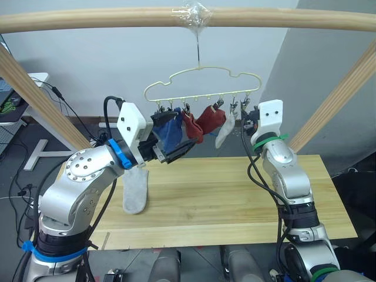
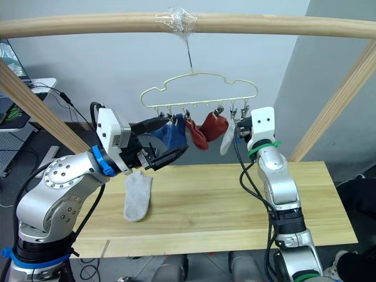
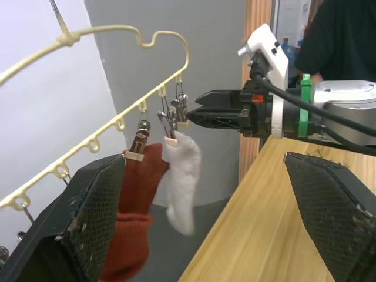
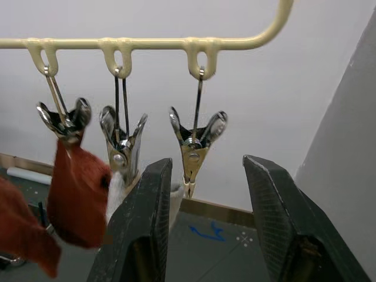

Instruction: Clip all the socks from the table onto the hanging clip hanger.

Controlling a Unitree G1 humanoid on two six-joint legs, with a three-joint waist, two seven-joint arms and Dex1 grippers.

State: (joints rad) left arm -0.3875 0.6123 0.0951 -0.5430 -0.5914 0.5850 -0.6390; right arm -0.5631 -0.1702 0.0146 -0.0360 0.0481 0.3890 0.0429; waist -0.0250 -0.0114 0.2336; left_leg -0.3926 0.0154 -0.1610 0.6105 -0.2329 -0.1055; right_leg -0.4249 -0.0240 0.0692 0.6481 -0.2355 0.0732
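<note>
The pale yellow clip hanger (image 1: pixel 200 69) hangs by its hook from the beam. Blue socks (image 1: pixel 170 132), two rust red socks (image 1: pixel 211 120) and a light grey sock (image 1: pixel 225 132) hang from its clips. Another light grey sock (image 1: pixel 135 191) lies on the table (image 1: pixel 235 200) near its left end. My left gripper (image 1: pixel 176 136) is open in front of the blue socks, with nothing between its pads (image 3: pixel 88 223). My right gripper (image 4: pixel 205 200) is open at the hanger's right end, its fingers (image 4: pixel 141 223) on either side of the last clip (image 4: pixel 197 147), which holds nothing.
A thick wooden beam (image 1: pixel 117 20) runs overhead on slanted wooden posts (image 1: pixel 35 94) at both sides. A person in dark clothes (image 3: pixel 341 35) stands beyond the right post. A white desk (image 1: pixel 29 100) with cables is at the far left.
</note>
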